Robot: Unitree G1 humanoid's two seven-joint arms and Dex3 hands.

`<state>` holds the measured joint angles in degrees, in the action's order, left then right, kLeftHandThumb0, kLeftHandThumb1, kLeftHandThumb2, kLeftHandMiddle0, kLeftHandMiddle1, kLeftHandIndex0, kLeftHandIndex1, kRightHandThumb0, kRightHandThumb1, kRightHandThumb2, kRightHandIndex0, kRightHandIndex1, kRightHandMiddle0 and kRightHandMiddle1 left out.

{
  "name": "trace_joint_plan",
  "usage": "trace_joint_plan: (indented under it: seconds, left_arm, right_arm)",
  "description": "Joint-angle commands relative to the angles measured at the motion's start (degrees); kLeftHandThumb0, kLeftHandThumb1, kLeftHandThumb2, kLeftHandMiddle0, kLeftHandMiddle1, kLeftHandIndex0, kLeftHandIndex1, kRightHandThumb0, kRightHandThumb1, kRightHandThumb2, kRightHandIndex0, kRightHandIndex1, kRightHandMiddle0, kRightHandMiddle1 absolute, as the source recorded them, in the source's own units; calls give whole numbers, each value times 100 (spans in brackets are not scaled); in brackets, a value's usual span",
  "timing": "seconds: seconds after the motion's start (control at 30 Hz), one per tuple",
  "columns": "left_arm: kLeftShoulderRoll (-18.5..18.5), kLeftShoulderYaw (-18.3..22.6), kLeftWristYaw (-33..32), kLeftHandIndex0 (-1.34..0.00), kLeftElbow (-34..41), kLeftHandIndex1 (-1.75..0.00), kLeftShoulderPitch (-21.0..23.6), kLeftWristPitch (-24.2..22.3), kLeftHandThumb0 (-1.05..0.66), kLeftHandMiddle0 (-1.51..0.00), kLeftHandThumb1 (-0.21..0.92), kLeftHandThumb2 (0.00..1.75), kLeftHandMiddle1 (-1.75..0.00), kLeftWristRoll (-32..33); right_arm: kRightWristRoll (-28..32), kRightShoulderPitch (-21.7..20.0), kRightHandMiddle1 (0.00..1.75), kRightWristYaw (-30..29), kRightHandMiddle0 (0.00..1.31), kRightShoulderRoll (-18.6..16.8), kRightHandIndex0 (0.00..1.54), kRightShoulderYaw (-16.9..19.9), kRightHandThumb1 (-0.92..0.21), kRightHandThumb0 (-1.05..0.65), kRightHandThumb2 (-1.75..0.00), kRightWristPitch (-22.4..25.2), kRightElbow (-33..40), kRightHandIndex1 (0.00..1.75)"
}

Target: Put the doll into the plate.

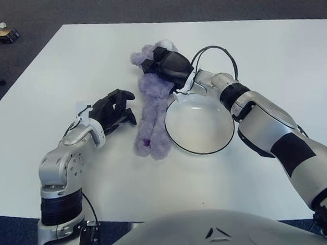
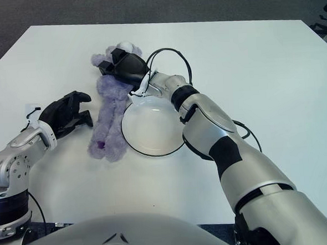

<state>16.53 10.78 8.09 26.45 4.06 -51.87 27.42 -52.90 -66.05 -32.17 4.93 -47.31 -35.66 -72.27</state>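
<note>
A purple plush doll (image 1: 151, 109) lies lengthwise on the white table, its head at the far end and its legs toward me. My right hand (image 1: 168, 66) is black and sits over the doll's head and neck, fingers closed on the plush. A white plate (image 1: 200, 126) with a dark rim lies just right of the doll and touches its side; nothing is in it. Left of the doll's middle, my left hand (image 1: 114, 108) has its fingers loosely curled and holds nothing, a small gap from the doll.
A black cable loop (image 1: 217, 50) arches above my right wrist, beyond the plate. A brown box (image 1: 1, 36) lies on the dark carpet past the table's far left corner. White tabletop stretches to the right and far side.
</note>
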Motion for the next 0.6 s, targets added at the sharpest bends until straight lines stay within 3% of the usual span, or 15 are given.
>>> trace_joint_plan:
  seconds: [0.0, 0.3, 0.57]
  left_arm:
    - [68, -42, 44, -33, 10, -175, -52, 91, -38, -95, 71, 82, -175, -99]
    - [84, -106, 68, -35, 15, -175, -113, 250, -39, -96, 67, 87, -175, -247]
    - [150, -172, 90, -36, 21, -175, -163, 321, -39, -96, 66, 88, -175, -403]
  right_arm:
    - [-38, 294, 175, 233, 63, 36, 84, -27, -5, 0, -156, 127, -201, 156]
    - [936, 578, 175, 862, 48, -45, 75, 820, -19, 0, -143, -155, -238, 162]
    - [1883, 731, 175, 1474, 45, -216, 73, 1715, -21, 0, -142, -32, -201, 166]
